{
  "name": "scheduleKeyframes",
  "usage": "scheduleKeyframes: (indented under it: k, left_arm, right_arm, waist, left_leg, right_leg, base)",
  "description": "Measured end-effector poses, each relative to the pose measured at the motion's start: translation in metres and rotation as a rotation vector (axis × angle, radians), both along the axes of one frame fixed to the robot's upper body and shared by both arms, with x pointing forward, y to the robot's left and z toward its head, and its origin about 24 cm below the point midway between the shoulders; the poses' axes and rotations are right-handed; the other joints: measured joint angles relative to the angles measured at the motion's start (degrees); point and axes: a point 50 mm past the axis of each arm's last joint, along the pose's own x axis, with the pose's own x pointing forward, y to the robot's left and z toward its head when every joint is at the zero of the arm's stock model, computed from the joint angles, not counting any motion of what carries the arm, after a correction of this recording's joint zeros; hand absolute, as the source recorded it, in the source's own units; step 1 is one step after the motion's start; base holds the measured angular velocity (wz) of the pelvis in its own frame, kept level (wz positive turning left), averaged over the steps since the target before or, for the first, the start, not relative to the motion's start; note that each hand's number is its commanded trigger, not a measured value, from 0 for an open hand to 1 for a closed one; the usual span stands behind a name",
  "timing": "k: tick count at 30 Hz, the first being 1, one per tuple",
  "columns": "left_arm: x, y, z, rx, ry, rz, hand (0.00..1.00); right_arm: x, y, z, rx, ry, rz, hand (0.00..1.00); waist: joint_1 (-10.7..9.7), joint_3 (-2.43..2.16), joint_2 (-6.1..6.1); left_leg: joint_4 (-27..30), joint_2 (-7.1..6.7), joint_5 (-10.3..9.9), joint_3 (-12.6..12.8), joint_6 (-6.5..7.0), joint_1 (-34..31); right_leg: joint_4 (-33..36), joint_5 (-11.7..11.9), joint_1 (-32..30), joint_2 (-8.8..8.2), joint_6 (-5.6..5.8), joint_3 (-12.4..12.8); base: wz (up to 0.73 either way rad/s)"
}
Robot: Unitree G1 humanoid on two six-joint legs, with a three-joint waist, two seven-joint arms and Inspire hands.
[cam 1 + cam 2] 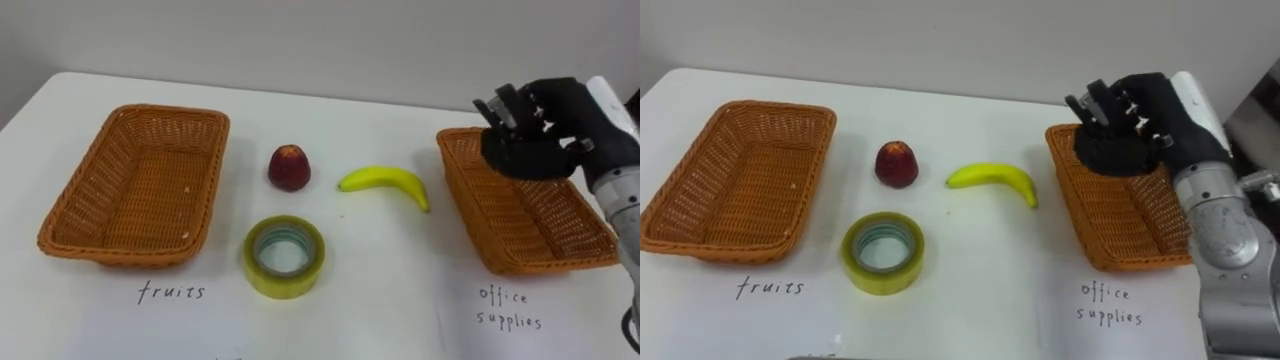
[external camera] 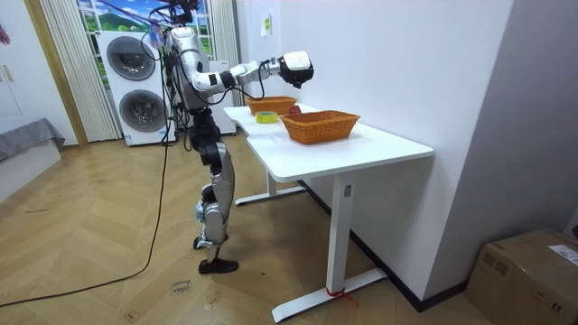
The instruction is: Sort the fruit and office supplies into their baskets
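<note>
Right hand (image 1: 535,135) hovers over right basket (image 1: 520,225) — tape (image 1: 285,256), apple (image 1: 289,168), banana (image 1: 385,182) mid-table.

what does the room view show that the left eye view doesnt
Room view: the robot standing at the end of the table, stacked washing machines behind it, a cardboard box. Left eye view: the banana and handwritten labels. Both: the fruit basket, the office basket, the tape roll, the right hand by the office basket.

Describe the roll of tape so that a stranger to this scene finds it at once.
On the white table, look between the two wicker baskets. The roll of tape lies flat there, nearer the robot than the apple and banana. It alone is a yellowish ring.
</note>
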Motion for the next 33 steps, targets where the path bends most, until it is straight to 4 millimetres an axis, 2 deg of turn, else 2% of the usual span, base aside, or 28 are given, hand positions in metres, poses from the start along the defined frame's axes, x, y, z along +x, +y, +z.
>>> scheduleKeyframes:
  k: [14,20,28,29,30,31,32,33]
  left_arm:
    - [0.003,-0.001,0.002,-0.007,-0.019,-0.009,0.00]
    - [0.003,-0.001,0.002,-0.015,-0.015,-0.010,0.00]
    - [0.005,-0.001,0.002,-0.015,-0.019,-0.011,0.00]
    - [0.004,-0.001,0.002,-0.014,-0.016,-0.010,0.00]
    - [0.004,0.000,0.002,-0.013,-0.012,-0.008,0.00]
    - [0.004,0.000,0.002,-0.012,-0.010,-0.007,0.00]
    - [0.004,0.000,0.002,-0.010,-0.008,-0.006,0.00]
    - [0.003,0.000,0.002,-0.011,-0.006,-0.005,0.00]
  right_arm:
    - [0.000,-0.005,-0.004,0.005,-0.011,-0.048,1.00]
    - [0.000,-0.011,-0.016,0.016,0.039,-0.073,1.00]
    - [-0.001,-0.017,-0.026,0.020,0.085,-0.096,1.00]
    - [-0.001,-0.018,-0.029,0.020,0.099,-0.103,0.95]
    - [-0.001,-0.019,-0.032,0.023,0.112,-0.107,0.68]
    - [-0.002,-0.019,-0.034,0.023,0.120,-0.108,0.56]
    - [-0.002,-0.020,-0.037,0.024,0.136,-0.109,0.30]
    - [-0.002,-0.020,-0.040,0.024,0.148,-0.111,0.12]
  waist:
    - [-0.1,-0.20,0.09]
    - [-0.2,-0.37,-0.16]
    - [-0.2,-0.25,0.04]
    - [-0.2,-0.25,0.03]
    - [0.0,-0.19,0.13]
    - [0.0,-0.18,0.14]
    - [0.0,-0.18,0.15]
    - [0.0,-0.15,0.20]
  left_leg:
    - [0.0,0.02,0.0,0.1,0.00,-0.1]
    - [0.0,0.01,0.0,0.1,0.00,-0.1]
    - [0.0,-0.01,0.0,0.2,0.03,0.1]
    - [0.0,-0.04,0.0,0.2,0.04,0.1]
    - [0.0,-0.04,0.0,0.2,0.04,0.1]
    - [0.0,-0.05,0.0,0.2,0.04,0.1]
    - [0.0,-0.04,0.0,0.2,0.04,0.1]
    - [-0.1,-0.03,0.0,0.2,0.04,0.0]
  right_leg:
    - [0.8,0.0,-0.7,-0.04,0.03,0.1]
    - [0.9,0.0,-0.8,-0.04,0.03,0.2]
    - [0.9,0.0,-0.6,-0.04,0.03,0.5]
    - [0.9,0.0,-0.7,-0.07,0.03,0.5]
    - [0.9,0.0,-0.7,-0.08,0.03,0.5]
    - [0.9,0.0,-0.7,-0.08,0.03,0.5]
    - [0.9,0.0,-0.8,-0.07,0.03,0.5]
    - [0.9,0.0,-0.9,-0.07,0.03,0.5]
  base:
    - [0.00]
    - [-0.01]
    - [-0.01]
    - [0.00]
    - [0.00]
    - [0.00]
    - [0.00]
    - [0.00]
